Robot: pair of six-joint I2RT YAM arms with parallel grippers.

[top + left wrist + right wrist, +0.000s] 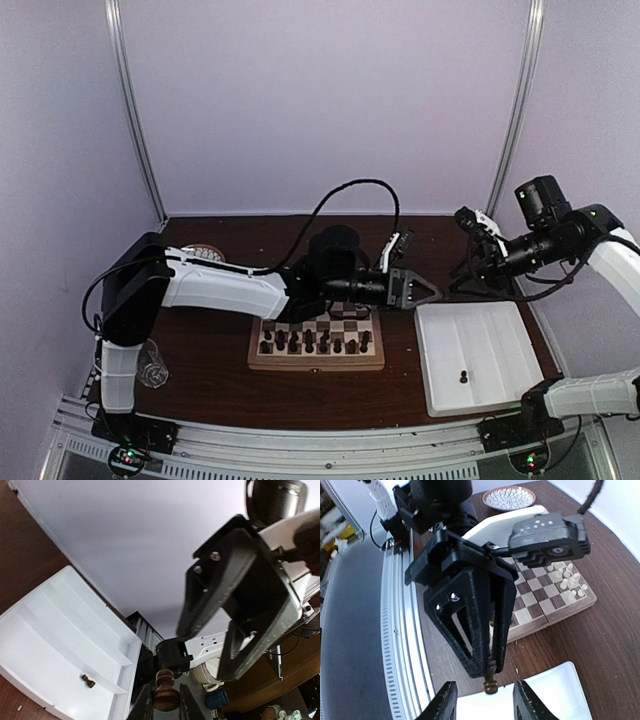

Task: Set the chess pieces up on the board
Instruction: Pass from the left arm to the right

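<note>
My left gripper (432,292) reaches right, past the board (258,358), and is shut on a dark brown chess piece (166,692). It holds the piece in the air above the table, by the far left corner of the white tray. In the right wrist view the piece (491,684) pokes out below the left gripper (492,667). My right gripper (485,702) is open and empty, with its tips close to the held piece. Several dark pieces (310,343) stand in rows on the board's near side. Cream-white pieces (567,577) stand at its far side.
A white divided tray (490,330) lies right of the board and holds one dark piece (462,377), which also shows in the left wrist view (88,681). A patterned plate (205,250) sits at the back left. A clear glass object (152,362) lies by the left arm's base.
</note>
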